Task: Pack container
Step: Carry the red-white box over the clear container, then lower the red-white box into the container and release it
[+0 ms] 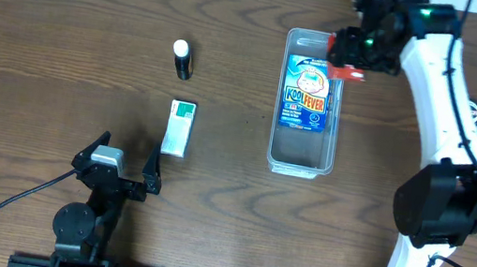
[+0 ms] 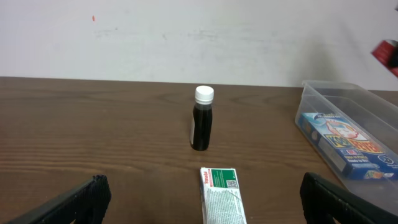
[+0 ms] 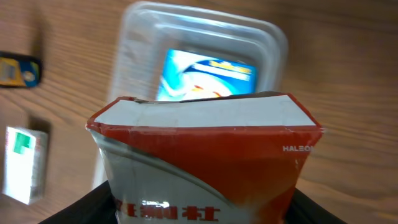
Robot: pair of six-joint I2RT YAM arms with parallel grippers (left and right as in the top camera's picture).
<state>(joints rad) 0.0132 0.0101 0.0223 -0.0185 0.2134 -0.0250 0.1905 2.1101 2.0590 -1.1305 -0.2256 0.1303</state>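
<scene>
Dark wood worktop point(image 1: 43, 47), white wall point(image 2: 186, 31) behind. The left end effector point(image 1: 120, 163) gapes wide; toward its 1 o'clock sit a white box point(image 1: 180, 128) and a bottle point(image 1: 182, 60). At their 3 o'clock the container point(image 1: 280, 111) holds a blue packet point(image 1: 307, 92); the right end effector point(image 1: 352, 58) grips a red box point(image 1: 348, 72) over its 1 o'clock corner.

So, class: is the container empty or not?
Not empty: a blue box lies flat in the container. The right gripper holds a red box over its rim.
</scene>
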